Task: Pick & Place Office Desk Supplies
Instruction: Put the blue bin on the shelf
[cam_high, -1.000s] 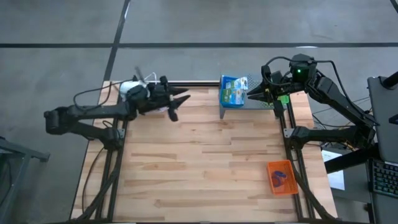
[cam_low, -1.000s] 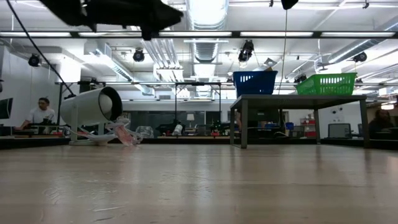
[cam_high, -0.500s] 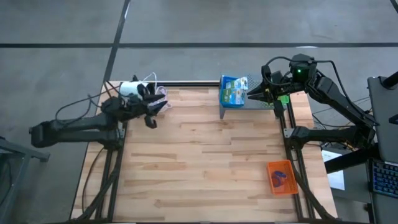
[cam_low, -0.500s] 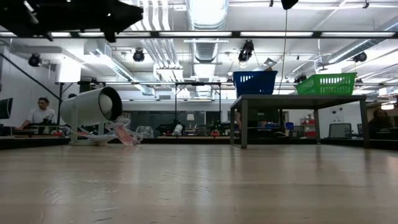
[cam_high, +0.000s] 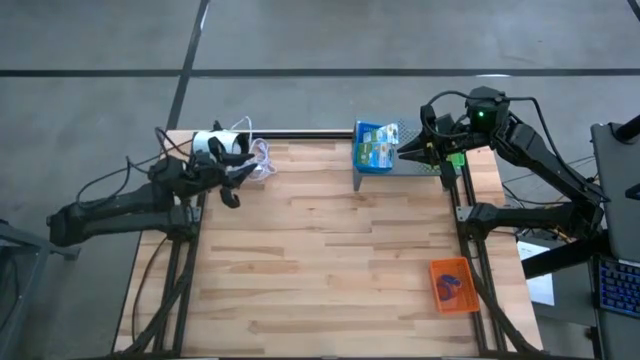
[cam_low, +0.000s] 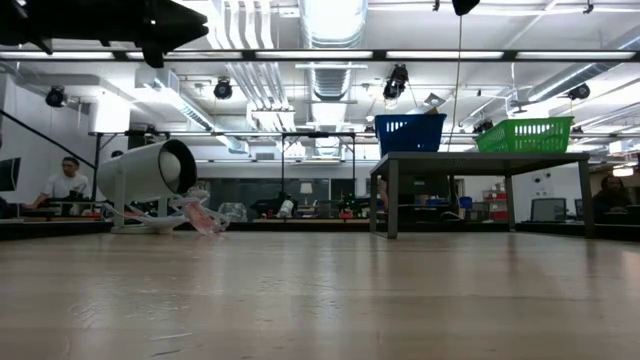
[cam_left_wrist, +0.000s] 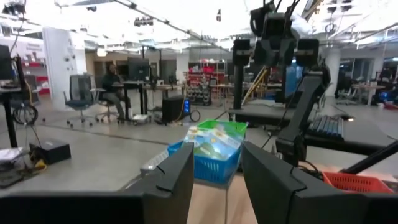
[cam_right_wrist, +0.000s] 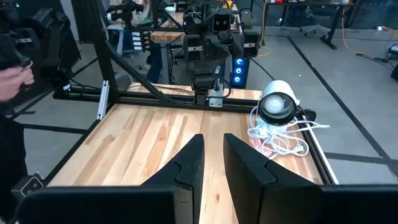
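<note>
Wood counter (cam_high: 330, 260) is sitting mostly bare while I'm parking my left gripper (cam_high: 228, 186) beside the white cylinder (cam_high: 208, 144), jaws slightly apart, gripping nothing. Packets (cam_high: 375, 150) are lying in the blue tray (cam_high: 373, 166), loops (cam_high: 450, 288) in the orange tray (cam_high: 449, 270); my right gripper (cam_high: 408, 149) is idling nearby, jaws slightly apart, probably awaiting work.

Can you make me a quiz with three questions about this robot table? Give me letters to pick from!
1. Where is the orange tray?
A. near the table's right edge
B. beside the white cylinder
C. in the table's middle

2. What colour is the tray holding the green-and-white packets?
A. red
B. blue
C. yellow

3. How are the left gripper's fingers?
A. clamped on a packet
B. apart, holding nothing
C. closed on a cable

Answers:
1. A, the high view shows it by the right edge.
2. B, its walls are blue in the high and left wrist views.
3. B, the left wrist view shows a bare gap between them.
</note>
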